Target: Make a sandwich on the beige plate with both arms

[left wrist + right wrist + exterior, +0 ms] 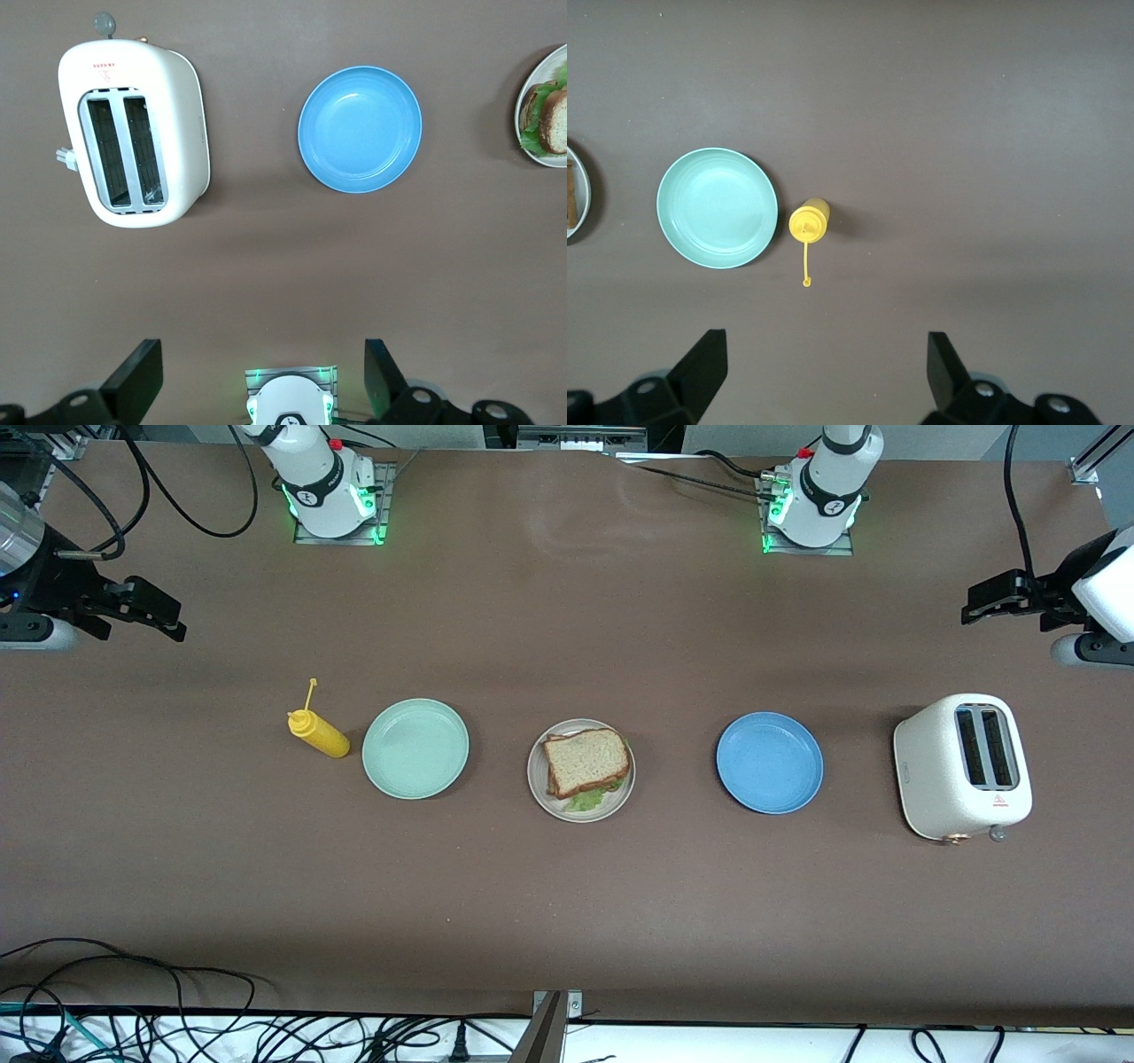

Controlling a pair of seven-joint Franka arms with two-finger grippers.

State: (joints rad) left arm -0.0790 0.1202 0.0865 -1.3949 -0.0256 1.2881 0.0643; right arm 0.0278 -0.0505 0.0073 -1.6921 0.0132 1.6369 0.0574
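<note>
The sandwich (586, 762) lies on the beige plate (536, 781) at the middle of the table: a brown-crusted bread slice on top, green lettuce (587, 800) poking out at the edge nearer the camera, and a second slice under it. My left gripper (974, 605) hangs open and empty above the left arm's end of the table, well clear of the plate. My right gripper (174, 620) hangs open and empty above the right arm's end. In the left wrist view the left gripper (261, 356) holds nothing, and the sandwich (555, 119) shows at the picture's edge. The right gripper (826, 347) also holds nothing.
An empty mint-green plate (415, 748) and a yellow squeeze bottle (319, 733) sit beside the beige plate toward the right arm's end. An empty blue plate (769, 762) and a white two-slot toaster (961, 766) sit toward the left arm's end. Cables (133, 1010) run along the table's near edge.
</note>
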